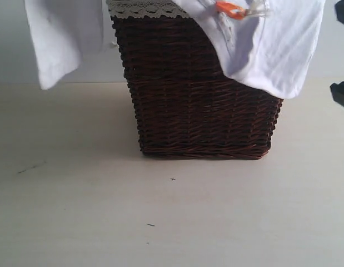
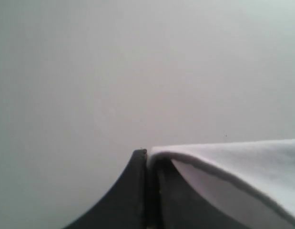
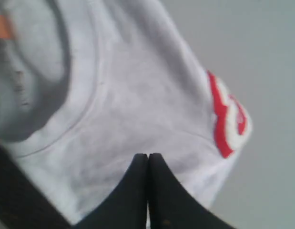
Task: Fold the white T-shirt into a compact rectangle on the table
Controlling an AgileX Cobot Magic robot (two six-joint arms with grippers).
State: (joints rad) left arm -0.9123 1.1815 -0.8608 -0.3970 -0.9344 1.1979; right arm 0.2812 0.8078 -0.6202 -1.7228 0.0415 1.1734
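- The left gripper [image 2: 147,155] has its dark, smooth fingers pressed together on a thin edge of the white cotton T-shirt [image 1: 60,39]. The cloth leaves the fingertips in a soft doubled fold.
- In the exterior view, that left part of the T-shirt hangs free in the air above the pale cream matte table [image 1: 160,222], left of the basket and clear of the surface.
- The tall brown wicker basket [image 1: 199,105], with stiff ribbed weave and a lace-trimmed cloth lining [image 1: 144,8] at its rim, stands on the table in the middle.
- The T-shirt's long axis runs left to right across the basket top. The small orange neck tag [image 1: 230,8] shows up high, and the right part drapes limp over the basket's upper right corner.
- The right gripper [image 3: 148,160] has its fingers closed tight against the fabric just below the round ribbed collar [image 3: 85,109], with a fuzzy white letter outlined in red [image 3: 228,119] beside it. I cannot tell whether cloth is caught between them.
- Judged from this, each arm is at its own end of the garment, so the coming move depends on lifting it clear of the basket and onto the bare table in front.
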